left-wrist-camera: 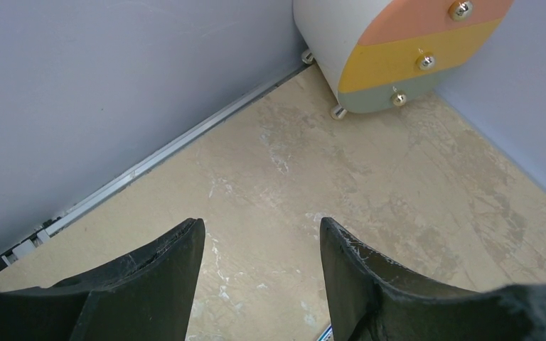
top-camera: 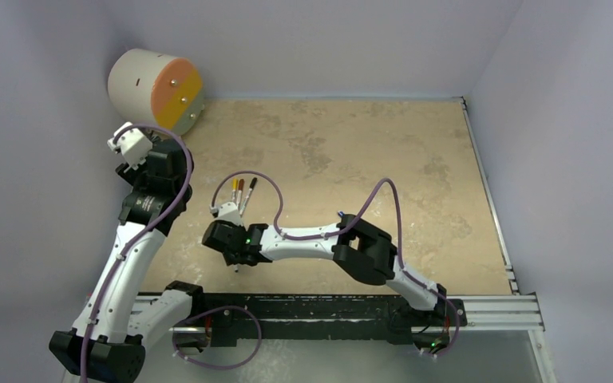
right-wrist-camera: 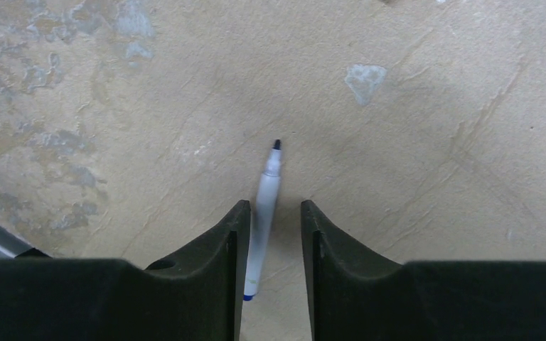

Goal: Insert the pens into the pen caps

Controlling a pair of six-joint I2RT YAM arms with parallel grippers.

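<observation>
White pen (right-wrist-camera: 264, 206) between right fingers (right-wrist-camera: 341, 263), clear only wrist-side.

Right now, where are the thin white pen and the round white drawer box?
thin white pen (right-wrist-camera: 264, 213): right wrist view, mid-barrel.
round white drawer box (left-wrist-camera: 387, 65): left wrist view, yellow front.

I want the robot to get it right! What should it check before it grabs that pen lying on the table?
1. Pen lies between the fingers of the right gripper: ok.
2. Fingers tight on the pen: not ok, a gap shows on one side.
3. Pen's dark tip is bare, ready for a cap: ok.
4. A cap for this pen is found: cannot tell, none shows clearly.
5. Left gripper open and empty, ready to help: ok.
</observation>
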